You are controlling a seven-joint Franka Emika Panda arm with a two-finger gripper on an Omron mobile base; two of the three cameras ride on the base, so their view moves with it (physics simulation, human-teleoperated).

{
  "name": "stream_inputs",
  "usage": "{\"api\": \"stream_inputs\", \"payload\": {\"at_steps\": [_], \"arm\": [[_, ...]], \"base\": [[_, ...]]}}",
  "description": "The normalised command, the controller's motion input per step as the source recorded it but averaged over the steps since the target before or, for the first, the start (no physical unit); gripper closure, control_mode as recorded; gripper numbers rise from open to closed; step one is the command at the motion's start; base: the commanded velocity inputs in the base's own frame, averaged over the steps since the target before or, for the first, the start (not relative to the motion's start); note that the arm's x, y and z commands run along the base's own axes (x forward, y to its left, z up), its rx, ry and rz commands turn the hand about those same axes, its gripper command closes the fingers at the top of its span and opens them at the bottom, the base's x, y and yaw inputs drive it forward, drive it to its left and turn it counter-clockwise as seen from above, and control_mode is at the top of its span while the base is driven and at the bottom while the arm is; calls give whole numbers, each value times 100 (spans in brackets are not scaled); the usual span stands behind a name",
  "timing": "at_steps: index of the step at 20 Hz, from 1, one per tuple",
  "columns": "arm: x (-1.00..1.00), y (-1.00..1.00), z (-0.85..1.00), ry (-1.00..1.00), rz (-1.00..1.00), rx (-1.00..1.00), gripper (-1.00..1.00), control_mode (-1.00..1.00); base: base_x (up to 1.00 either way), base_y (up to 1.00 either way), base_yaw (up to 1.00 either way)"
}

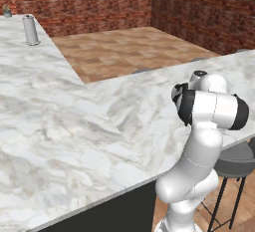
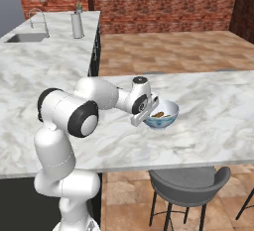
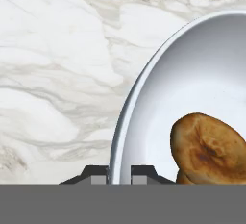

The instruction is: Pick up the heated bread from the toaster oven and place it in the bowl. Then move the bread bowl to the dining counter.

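Hand view shows the gripper (image 3: 119, 174) clamped on the rim of the bowl (image 3: 144, 88), one dark fingertip inside the wall and one outside, nearly closed. Inside the bowl, the bread (image 3: 209, 148) lies on the white inner surface, near the gripped edge. From the right base view, the bowl (image 2: 166, 115) sits over the dining counter (image 2: 213, 126), above a grey stool (image 2: 188, 188) beside the counter's front edge.
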Motion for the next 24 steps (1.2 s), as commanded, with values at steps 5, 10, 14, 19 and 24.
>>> {"api": "stream_inputs", "payload": {"at_steps": [5, 10, 14, 19, 24], "arm": [[-3, 0, 1, -2, 0, 0, -100, -100], [-64, 21, 57, -17, 0, -1, -100, -100], [-100, 44, 100, -35, 0, -11, -100, -100], [-100, 59, 69, -46, 0, -17, -100, -100], [-100, 70, 60, -49, 1, -23, -100, -100]], "base": [[0, 0, 0], [0, 0, 0], [0, 0, 0], [0, 0, 0], [0, 0, 0]]}}
